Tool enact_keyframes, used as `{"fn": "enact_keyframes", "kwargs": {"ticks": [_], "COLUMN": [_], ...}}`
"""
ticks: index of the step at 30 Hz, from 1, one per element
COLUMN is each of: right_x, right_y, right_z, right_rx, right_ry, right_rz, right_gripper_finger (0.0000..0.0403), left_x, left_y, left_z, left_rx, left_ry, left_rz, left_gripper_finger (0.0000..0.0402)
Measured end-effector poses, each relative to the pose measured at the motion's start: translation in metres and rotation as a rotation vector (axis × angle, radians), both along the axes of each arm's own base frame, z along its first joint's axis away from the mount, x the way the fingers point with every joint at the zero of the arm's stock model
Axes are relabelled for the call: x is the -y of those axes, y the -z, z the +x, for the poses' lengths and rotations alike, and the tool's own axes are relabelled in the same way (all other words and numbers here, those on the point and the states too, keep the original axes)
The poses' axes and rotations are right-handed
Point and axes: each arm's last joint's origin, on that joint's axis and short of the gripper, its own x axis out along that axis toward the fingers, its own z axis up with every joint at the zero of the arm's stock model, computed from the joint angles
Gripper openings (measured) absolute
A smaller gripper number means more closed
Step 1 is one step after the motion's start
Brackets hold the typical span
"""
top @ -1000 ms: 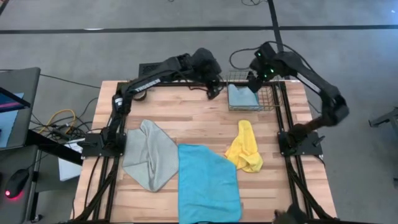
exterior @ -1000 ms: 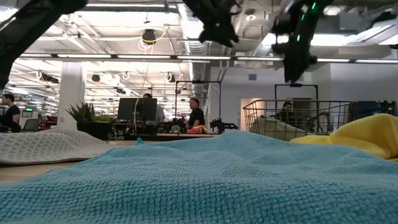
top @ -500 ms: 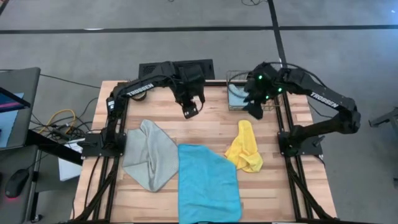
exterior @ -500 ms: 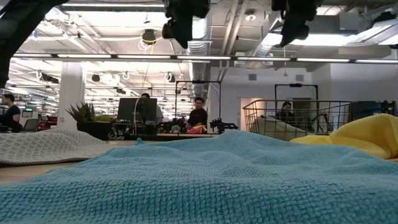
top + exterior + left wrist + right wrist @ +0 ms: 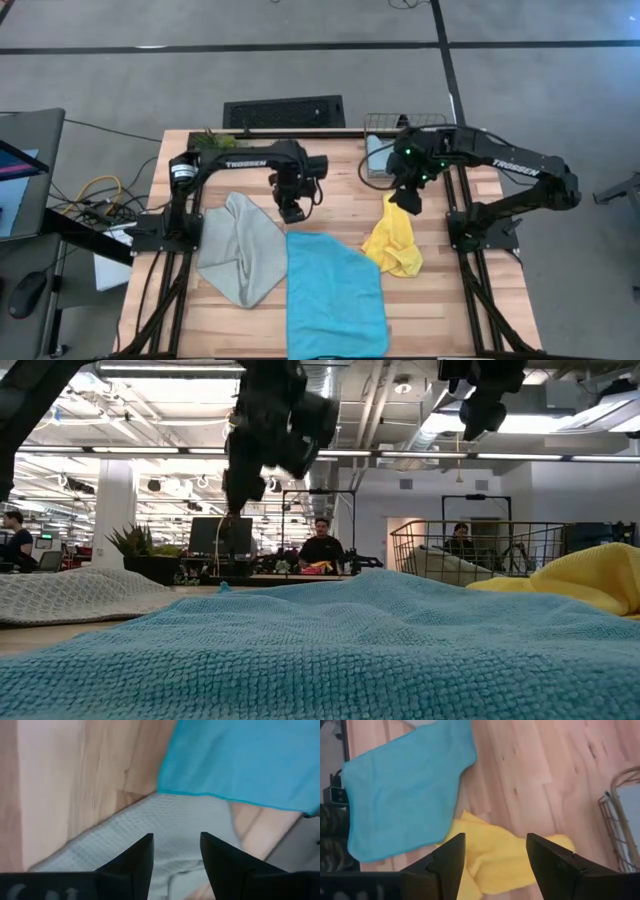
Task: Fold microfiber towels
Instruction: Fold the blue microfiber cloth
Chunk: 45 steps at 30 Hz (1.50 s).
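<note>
A cyan-blue towel lies spread flat at the table's near middle. A grey-green towel lies rumpled to its left, and a yellow towel lies bunched to its right. A pale blue towel lies folded in the wire basket at the far right. My left gripper hangs open above the bare wood between the grey-green and cyan-blue towels' far corners. My right gripper hangs open over the yellow towel's far end.
Bare wood shows across the table's far middle. The basket stands at the far right corner. The low view looks over the cyan-blue towel into an office with people beyond the table.
My left gripper has swung from the table's far edge toward the near side and down, tipping to point downward above the towels' far corners. My right gripper has left the basket and moved toward the near side, over the yellow towel. The towels have not moved.
</note>
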Motion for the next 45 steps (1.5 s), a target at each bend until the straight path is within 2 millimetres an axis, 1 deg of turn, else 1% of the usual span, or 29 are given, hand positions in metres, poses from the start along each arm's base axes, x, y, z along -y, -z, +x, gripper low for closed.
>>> {"fn": "enact_keyframes", "kwargs": {"ticks": [3, 6, 12, 20, 25, 32, 35, 37, 40, 45], "right_x": [-0.003, -0.004, -0.004, -0.003, -0.003, -0.003, -0.003, -0.003, -0.003, -0.003], "right_y": [0.000, 0.000, 0.000, 0.000, 0.000, 0.000, 0.000, 0.000, 0.000, 0.000], "right_z": [0.001, 0.001, 0.001, 0.001, 0.001, 0.001, 0.001, 0.001, 0.001, 0.001], "right_rx": [-0.002, -0.005, -0.005, -0.005, -0.005, -0.005, -0.005, -0.005, -0.005, -0.005], "right_ry": [-0.001, 0.009, 0.009, 0.015, 0.014, 0.014, 0.014, 0.014, 0.014, 0.014], "right_rz": [0.007, 0.015, 0.015, 0.015, 0.015, 0.015, 0.015, 0.015, 0.015, 0.015], "right_gripper_finger": [0.0234, 0.0234, 0.0234, 0.0234, 0.0234, 0.0234, 0.0234, 0.0234, 0.0234, 0.0234], "left_x": [-0.001, 0.000, 0.003, 0.005, 0.010, 0.026, 0.032, 0.034, 0.033, 0.032], "left_y": [0.024, 0.042, 0.064, 0.082, 0.092, 0.100, 0.101, 0.101, 0.101, 0.102], "left_z": [0.000, -0.002, -0.005, -0.008, -0.011, -0.008, -0.007, -0.006, -0.006, -0.006], "left_rx": [0.019, 0.031, 0.062, 0.088, 0.090, 0.112, 0.115, 0.118, 0.119, 0.136], "left_ry": [-0.028, -0.034, -0.039, -0.057, -0.069, -0.036, -0.016, -0.008, -0.008, 0.028], "left_rz": [0.009, -0.003, -0.031, -0.030, -0.067, -0.065, -0.031, -0.014, -0.009, 0.013], "left_gripper_finger": [0.0153, 0.0153, 0.0153, 0.0153, 0.0153, 0.0153, 0.0152, 0.0145, 0.0117, 0.0041]}}
